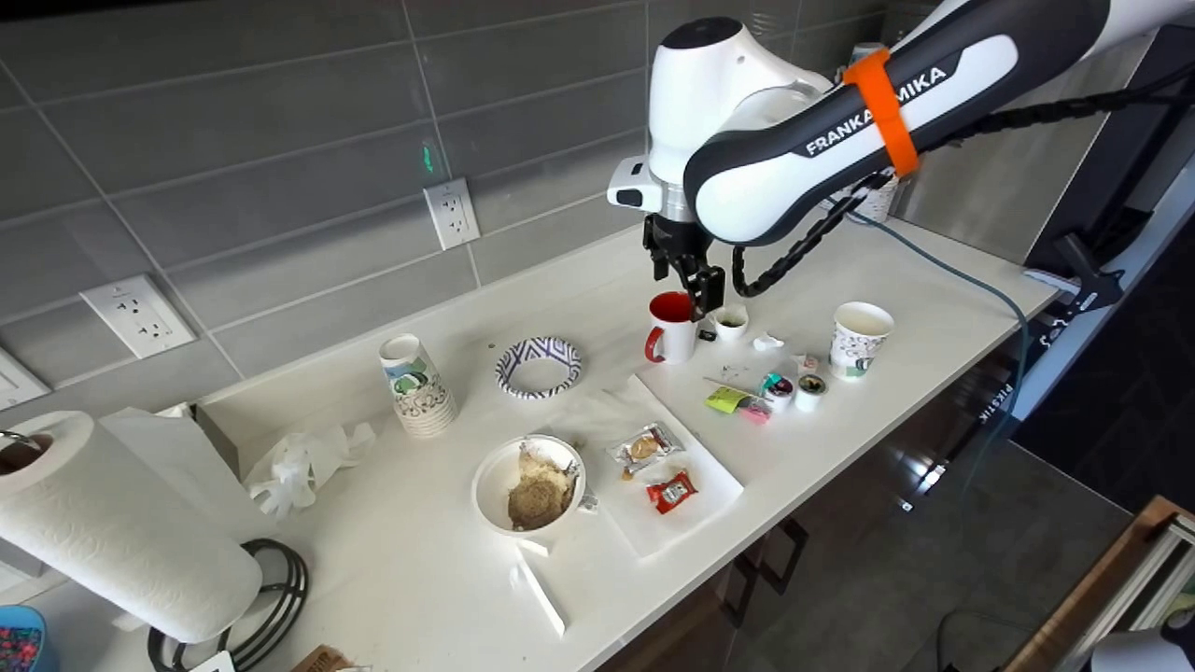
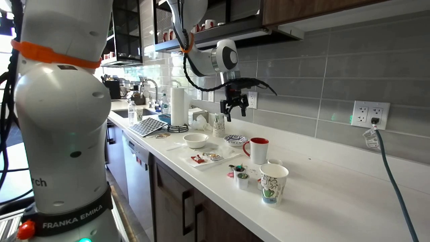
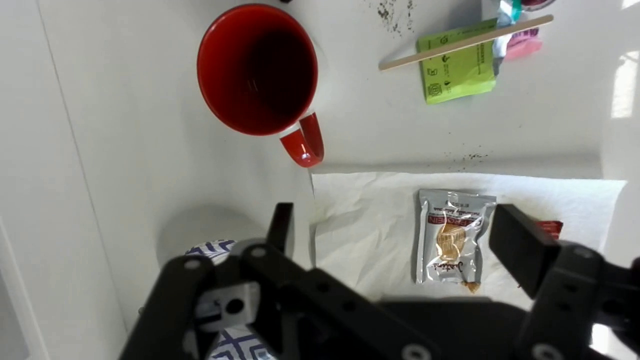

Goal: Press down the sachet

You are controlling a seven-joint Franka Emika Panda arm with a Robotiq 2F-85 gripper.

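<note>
Holding the end effector (image 3: 400, 232) high above the table (image 1: 411, 560), jaws spread wide and gripping nothing, aimed roughly downward. Hovering at this height presumably to clear the mug (image 1: 677, 343) and allow a plain descent; probably needing narrower jaws before pressing, to push with a blunt tip rather than straddle. Framing between those jaws, in the wrist view, the silver sachet (image 3: 452, 240), well below and untouched. Lying flat on a sheet of white paper (image 3: 362, 215), likely laid out as a mat to catch leaks. Looking shiny and light: foil wrinkled along the edges, streaked with glare, printed with a dark red band of lettering and a tan picture. Marked at one corner by a brown dab (image 3: 471, 287), perhaps filling squeezed out; too small to be sure. Sharing the paper with a red sachet (image 1: 672, 491), set near. Flanked, just off the paper's corner, by the mug, handle turned that way, seemingly placed to leave the paper free. Beyond, finding a green packet (image 3: 460, 77) under a wooden stick (image 3: 466, 43), then an upright paper cup (image 1: 854, 353).
</note>
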